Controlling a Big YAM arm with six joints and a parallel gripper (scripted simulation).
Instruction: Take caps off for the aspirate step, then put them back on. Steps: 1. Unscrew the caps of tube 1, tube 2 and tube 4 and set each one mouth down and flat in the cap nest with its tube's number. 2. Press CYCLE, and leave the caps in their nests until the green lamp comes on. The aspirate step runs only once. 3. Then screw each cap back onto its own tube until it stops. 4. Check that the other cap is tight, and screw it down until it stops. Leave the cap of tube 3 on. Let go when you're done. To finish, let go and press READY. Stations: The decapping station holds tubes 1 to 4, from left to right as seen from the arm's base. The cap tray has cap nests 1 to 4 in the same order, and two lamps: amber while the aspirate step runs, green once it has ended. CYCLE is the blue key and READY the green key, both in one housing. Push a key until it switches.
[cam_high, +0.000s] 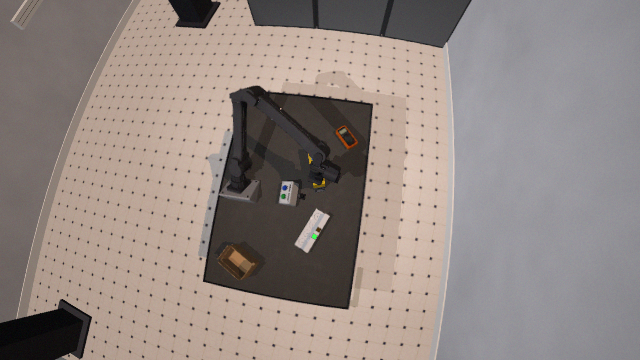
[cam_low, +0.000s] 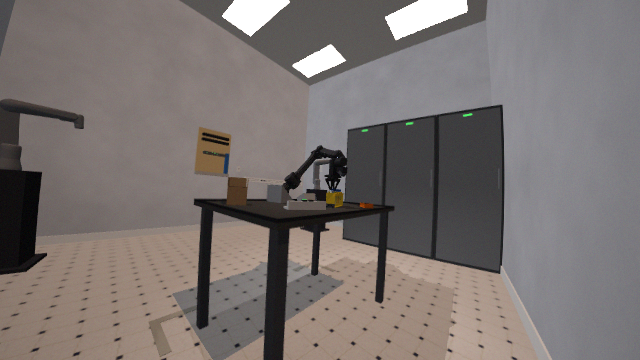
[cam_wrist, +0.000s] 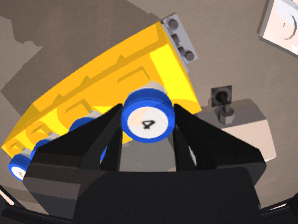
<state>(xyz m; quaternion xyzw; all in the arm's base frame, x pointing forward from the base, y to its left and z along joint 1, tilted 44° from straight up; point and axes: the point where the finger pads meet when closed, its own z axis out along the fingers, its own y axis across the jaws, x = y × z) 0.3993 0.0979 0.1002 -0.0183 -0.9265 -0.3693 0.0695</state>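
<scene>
We see a dark table (cam_high: 270, 280) (cam_low: 278, 217) on a pale tiled floor (cam_high: 150, 235) (cam_low: 125, 260) dotted with small dark squares, with tall dark cabinets (cam_high: 350, 17) (cam_low: 410, 185) beyond it. Our end effector (cam_low: 333, 185) (cam_wrist: 148, 111) points down over the yellow decapping station (cam_high: 319, 184) (cam_low: 334, 199) (cam_wrist: 120, 65), its fingers closed on the blue cap marked 4 (cam_wrist: 148, 117), one on each side. That cap sits at the top of its tube, at the station's end; we cannot tell how tight it is. Three more blue caps (cam_wrist: 19, 167) stand along the row, partly hidden by the fingers. On the white cap tray (cam_high: 306, 240) (cam_low: 306, 205) (cam_wrist: 280, 35), we see the green lamp (cam_high: 314, 236) (cam_low: 304, 199) lit. The key housing (cam_high: 291, 200), with its blue key (cam_high: 285, 188) and green key (cam_high: 283, 196), lies between the arm's base (cam_high: 254, 196) and the station. An orange-cased meter (cam_high: 354, 144) (cam_low: 366, 205) and an open brown box (cam_high: 225, 267) (cam_low: 237, 192) also rest on our table.
</scene>
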